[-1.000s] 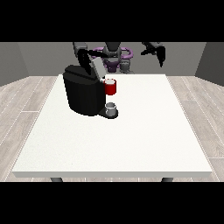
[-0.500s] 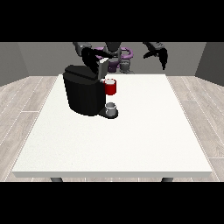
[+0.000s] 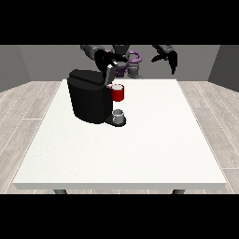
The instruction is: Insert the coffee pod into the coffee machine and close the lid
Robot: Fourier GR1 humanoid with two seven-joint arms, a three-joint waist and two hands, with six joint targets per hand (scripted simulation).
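Coffee machine (image 3: 92, 99): we see it black, at the tabletop's (image 3: 140, 149) far left, a red thing at the machine (image 3: 118, 93) in front.
Grey thing (image 3: 119, 115): on its base; we cannot tell whether it is the pod.
Robot hand at the view's left (image 3: 106, 59): above the machine; fingers unclear to us.
Robot hand at the view's right (image 3: 169, 56): raised, fingers relaxed and apart.

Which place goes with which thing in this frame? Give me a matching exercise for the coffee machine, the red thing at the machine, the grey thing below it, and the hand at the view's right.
Things:
1. coffee machine
2. red thing at the machine
3. grey thing
4. hand at the view's right

Places:
A. raised in the air beyond the table's far edge
B. on the machine's base, under the red thing
C. at the machine's front, above the base
D. on the table's far left part

Pairs: 1-D, 2-C, 3-B, 4-A
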